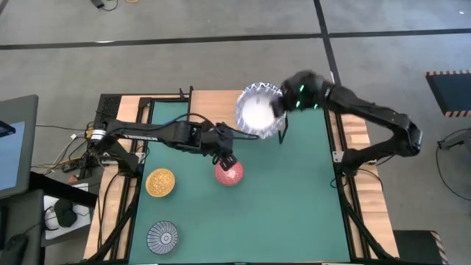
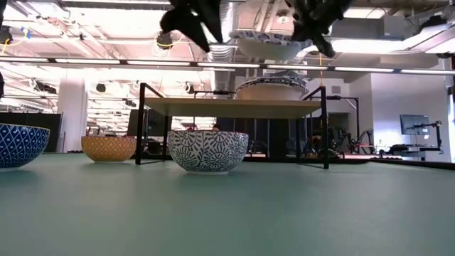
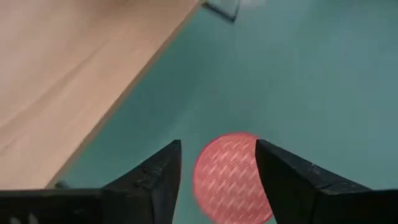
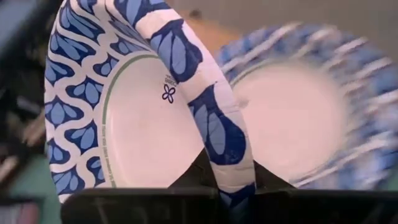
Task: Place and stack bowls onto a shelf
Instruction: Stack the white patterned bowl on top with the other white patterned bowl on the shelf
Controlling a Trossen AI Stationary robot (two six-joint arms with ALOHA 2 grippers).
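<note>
My right gripper (image 1: 282, 112) is shut on a large white bowl with a blue patterned rim (image 1: 259, 110), holding it in the air above the light-wood shelf (image 2: 234, 107). A second large bowl (image 2: 270, 88) stands on the shelf board just beneath it. My left gripper (image 3: 217, 163) is open and hovers above the small red bowl (image 3: 231, 177), which rests on the green mat (image 1: 294, 191). The golden yellow bowl (image 1: 160, 182) and the grey striped bowl (image 1: 163, 235) sit on the mat nearer the left edge. My right gripper pinches the rim (image 4: 229, 140) of the large white bowl, one finger inside the bowl and one on its patterned outer wall. The bowl is lifted clear above the shelf; in the low view it hangs about level (image 2: 266, 44) over the bowl on the board.
The shelf stands on thin black legs (image 2: 325, 128) at the mat's far edge. A patterned bowl (image 2: 208, 151) and a blue-patterned bowl (image 2: 20, 146) show in the low view. Open green mat lies to the right and toward the near edge.
</note>
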